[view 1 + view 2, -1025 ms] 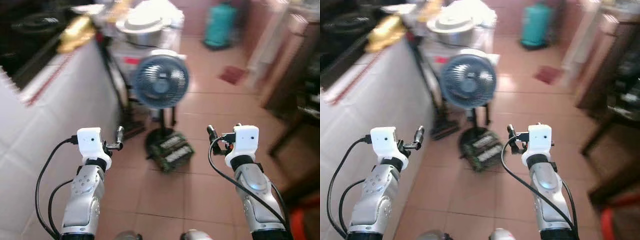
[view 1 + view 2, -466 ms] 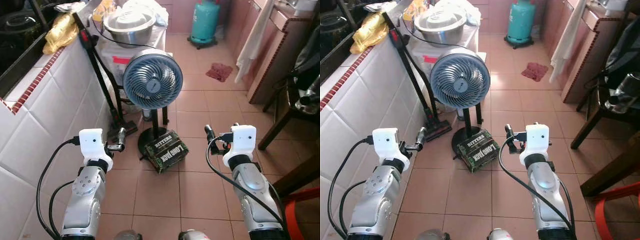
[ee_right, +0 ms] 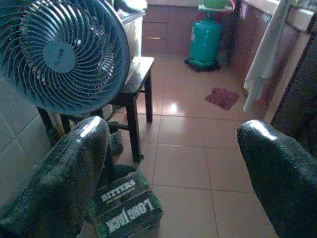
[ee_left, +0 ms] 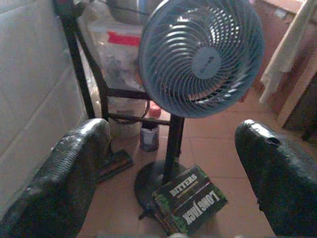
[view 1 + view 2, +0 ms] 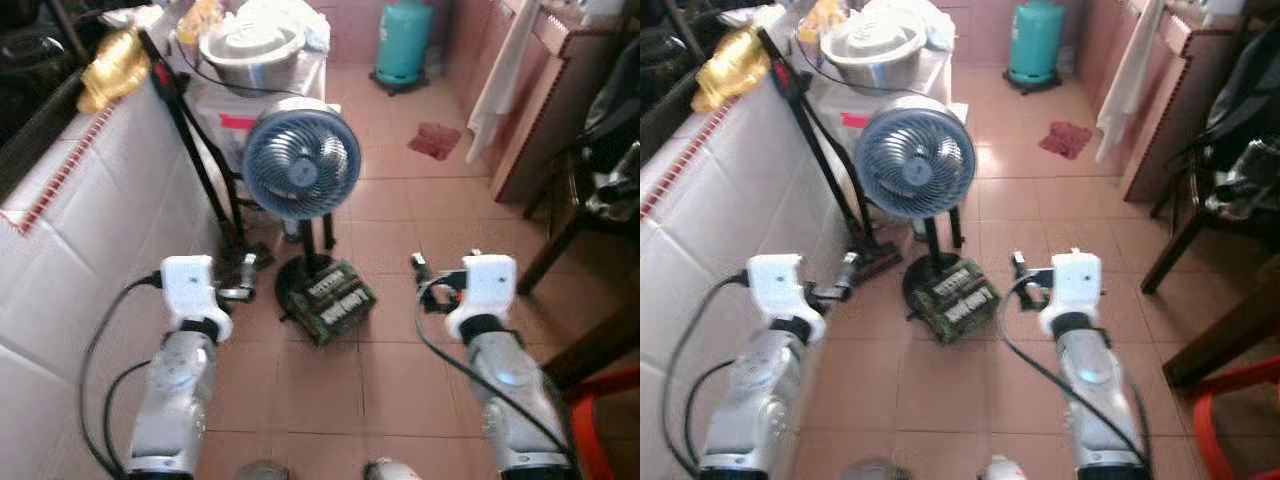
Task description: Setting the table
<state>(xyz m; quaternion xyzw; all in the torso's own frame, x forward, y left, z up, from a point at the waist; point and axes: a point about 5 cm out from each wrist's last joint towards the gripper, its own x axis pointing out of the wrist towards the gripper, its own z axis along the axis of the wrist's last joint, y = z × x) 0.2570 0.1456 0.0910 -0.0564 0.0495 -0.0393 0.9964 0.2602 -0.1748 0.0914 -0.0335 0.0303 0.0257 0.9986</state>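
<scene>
Left wrist view has the left gripper [image 4: 171,173] spread wide and empty; right gripper [image 3: 171,173] likewise, both raised forward, likely for walking. Ahead of them stand a pedestal fan [image 5: 302,160] and carton [image 5: 330,301]; no tableware is within reach

Head eyes look down; wrist views face the shared fan [image 4: 200,57].

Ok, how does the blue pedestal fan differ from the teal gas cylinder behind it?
The blue pedestal fan is a round grille raised on a thin black pole; the teal gas cylinder is a squat solid body sitting low on the floor. The fan stands close ahead by the green carton, the cylinder far back. Both stand upright on the tiled floor.
</scene>
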